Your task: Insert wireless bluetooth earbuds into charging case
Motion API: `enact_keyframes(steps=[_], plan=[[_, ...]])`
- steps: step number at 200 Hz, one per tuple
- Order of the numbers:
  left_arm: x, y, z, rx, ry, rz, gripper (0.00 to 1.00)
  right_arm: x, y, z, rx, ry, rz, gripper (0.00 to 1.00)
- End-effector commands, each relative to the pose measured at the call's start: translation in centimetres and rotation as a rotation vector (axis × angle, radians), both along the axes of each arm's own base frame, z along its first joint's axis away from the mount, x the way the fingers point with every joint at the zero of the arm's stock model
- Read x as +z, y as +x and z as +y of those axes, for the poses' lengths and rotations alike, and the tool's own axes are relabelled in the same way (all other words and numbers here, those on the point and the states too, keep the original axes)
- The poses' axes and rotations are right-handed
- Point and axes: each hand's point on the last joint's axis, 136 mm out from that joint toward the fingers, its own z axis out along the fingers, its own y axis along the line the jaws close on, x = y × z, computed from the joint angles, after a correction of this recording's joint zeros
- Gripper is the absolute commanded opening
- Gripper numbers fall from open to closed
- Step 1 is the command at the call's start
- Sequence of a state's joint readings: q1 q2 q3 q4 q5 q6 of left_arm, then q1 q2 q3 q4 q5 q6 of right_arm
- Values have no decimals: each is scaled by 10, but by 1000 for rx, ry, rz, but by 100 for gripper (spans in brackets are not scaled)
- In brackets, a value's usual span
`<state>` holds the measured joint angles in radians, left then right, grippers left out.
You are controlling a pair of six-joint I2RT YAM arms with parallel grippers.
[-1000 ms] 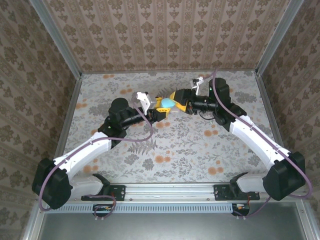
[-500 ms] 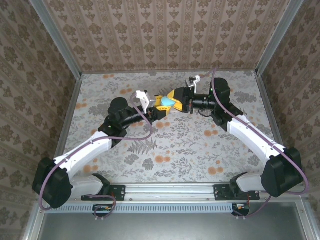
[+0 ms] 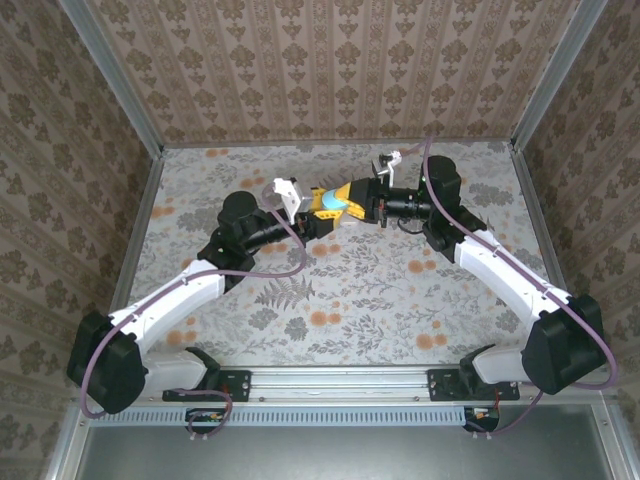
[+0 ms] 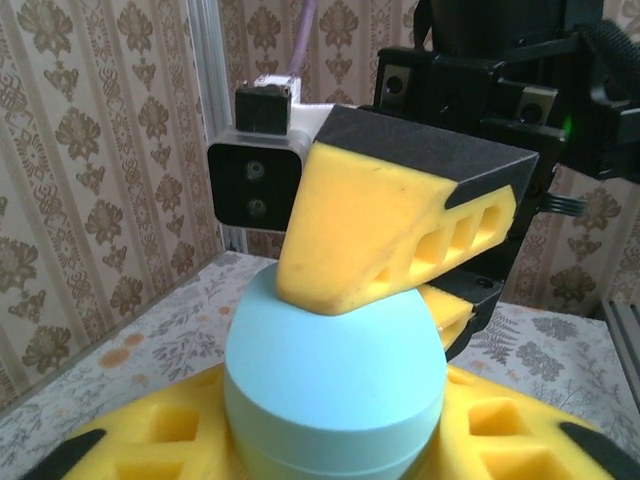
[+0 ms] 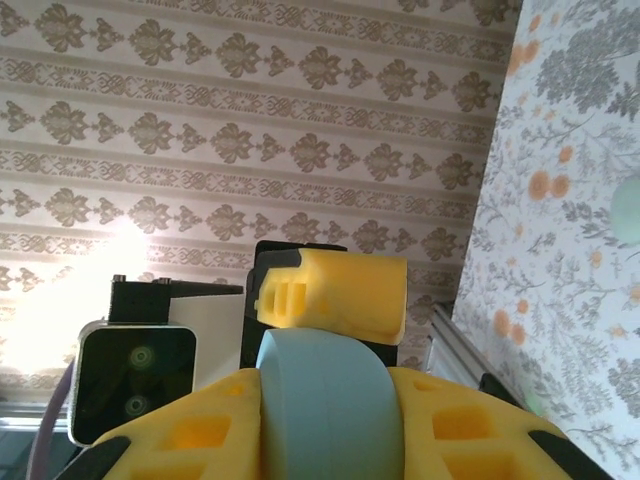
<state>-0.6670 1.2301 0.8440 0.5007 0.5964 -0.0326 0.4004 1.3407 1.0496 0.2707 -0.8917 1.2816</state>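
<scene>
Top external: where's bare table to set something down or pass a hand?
Free table between left arm and right arm, back to the front rail; the far-left corner by the left wall; the far-right corner behind the right arm. Crowded: far middle, where left claw and right claw meet at the charging case.

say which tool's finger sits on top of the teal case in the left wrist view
The right tool: its finger rests atop the charging case; the left tool flanks it from below.
</scene>
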Motion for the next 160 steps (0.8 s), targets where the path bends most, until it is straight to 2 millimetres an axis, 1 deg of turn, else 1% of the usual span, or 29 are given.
enact_keyframes(steps=[1, 9, 20, 29, 37, 43, 67, 70, 71, 74, 85, 99, 115, 138, 160], plan=[[-3, 6, 1, 26, 37, 4, 59, -10, 11, -12, -121, -66, -55, 20], [-10, 7, 2, 37, 52, 19, 65, -14, 18, -17, -169, -86, -72, 20], [-21, 8, 5, 58, 72, 39, 69, -24, 25, -23, -226, -130, -88, 21], [-29, 10, 8, 79, 84, 58, 71, -35, 34, -30, -278, -175, -92, 21], [-34, 11, 12, 103, 88, 69, 73, -50, 42, -38, -327, -214, -80, 21], [-37, 12, 15, 127, 90, 76, 74, -62, 48, -43, -362, -244, -71, 21], [-46, 17, 31, 222, 105, 96, 77, -127, 69, -71, -477, -373, 39, 21], [-47, 18, 33, 235, 108, 100, 77, -132, 70, -74, -486, -386, 50, 21], [-48, 18, 34, 237, 110, 101, 77, -139, 71, -75, -488, -398, 63, 21], [-48, 19, 36, 248, 114, 103, 77, -151, 74, -79, -496, -421, 84, 21], [-50, 22, 42, 284, 131, 113, 77, -179, 80, -87, -509, -467, 135, 21], [-54, 28, 52, 339, 151, 134, 77, -204, 86, -87, -490, -497, 166, 21], [-55, 31, 60, 377, 155, 153, 77, -228, 92, -84, -455, -531, 206, 21], [-58, 37, 71, 424, 153, 185, 77, -252, 96, -64, -376, -504, 254, 21], [-63, 42, 77, 458, 165, 215, 77, -271, 99, -51, -342, -516, 276, 22]])
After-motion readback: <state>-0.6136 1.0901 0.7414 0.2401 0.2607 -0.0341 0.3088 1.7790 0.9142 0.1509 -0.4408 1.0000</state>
